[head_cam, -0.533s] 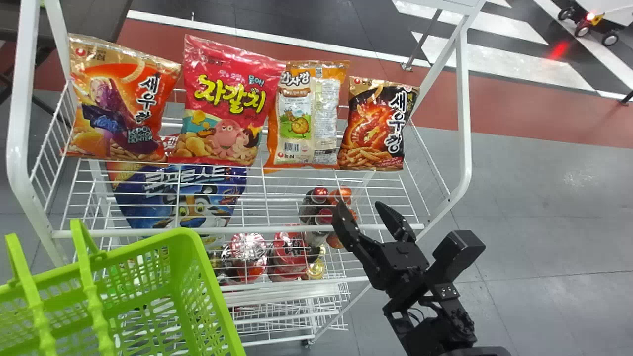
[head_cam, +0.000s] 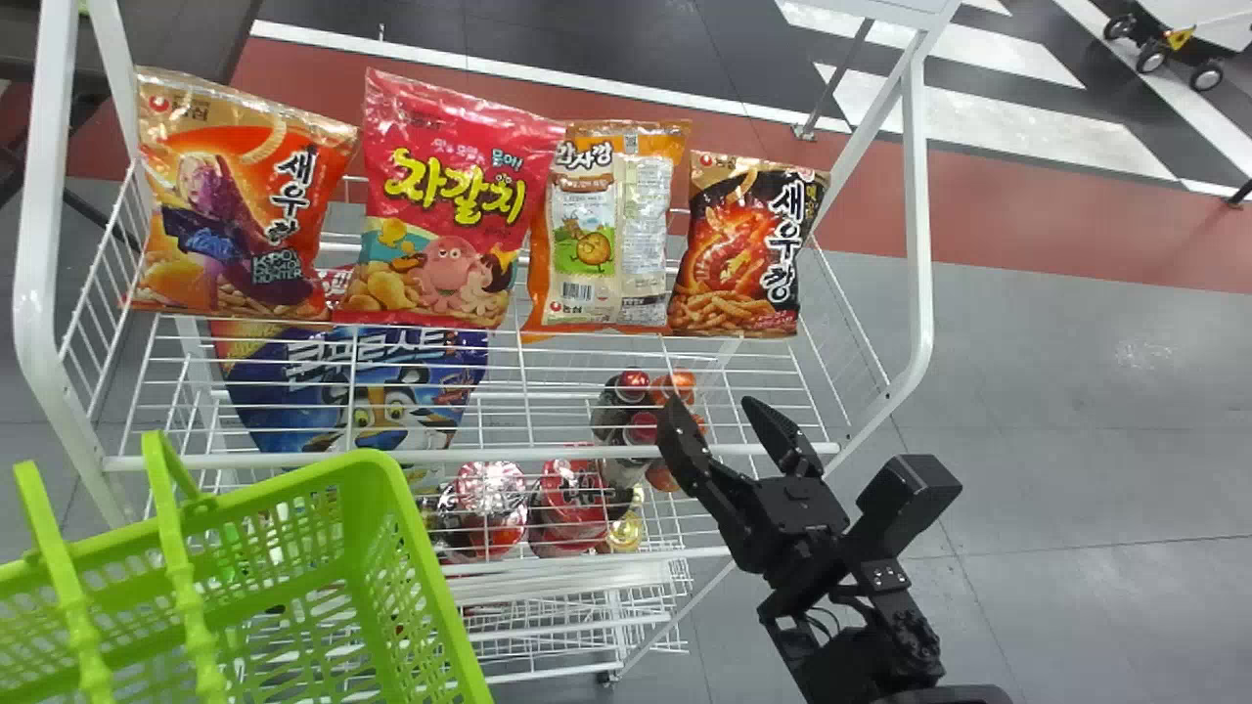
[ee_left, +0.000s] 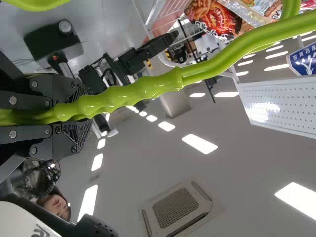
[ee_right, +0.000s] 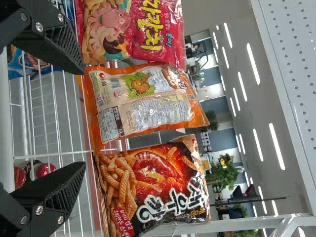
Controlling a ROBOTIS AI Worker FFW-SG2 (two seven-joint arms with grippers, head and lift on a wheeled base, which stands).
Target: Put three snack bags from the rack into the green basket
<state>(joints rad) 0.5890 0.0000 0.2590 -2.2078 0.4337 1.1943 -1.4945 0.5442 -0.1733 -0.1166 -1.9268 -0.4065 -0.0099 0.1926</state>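
In the head view my right gripper (head_cam: 719,430) stands open over the rack's front right, below the black-and-orange snack bag (head_cam: 748,249). Left of that bag stand an orange-and-silver bag (head_cam: 606,230), a pink bag (head_cam: 445,200) and an orange bag (head_cam: 240,205). The green basket (head_cam: 430,577) is at the lower left. In the right wrist view the open right gripper (ee_right: 81,116) faces the silver-backed bag (ee_right: 143,106) and the black-and-orange bag (ee_right: 153,182), touching neither. In the left wrist view my left gripper (ee_left: 74,113) is shut on the basket handle (ee_left: 133,91).
The white wire rack (head_cam: 469,456) has a raised front rail and side posts. Beneath its top shelf lie a blue bag (head_cam: 342,391), red-lidded cups (head_cam: 572,499) and a bottle cluster (head_cam: 641,391). Grey floor lies at the right.
The green basket has shifted very slightly to the right in the head view. The right arm and the snack bags look unmoved.
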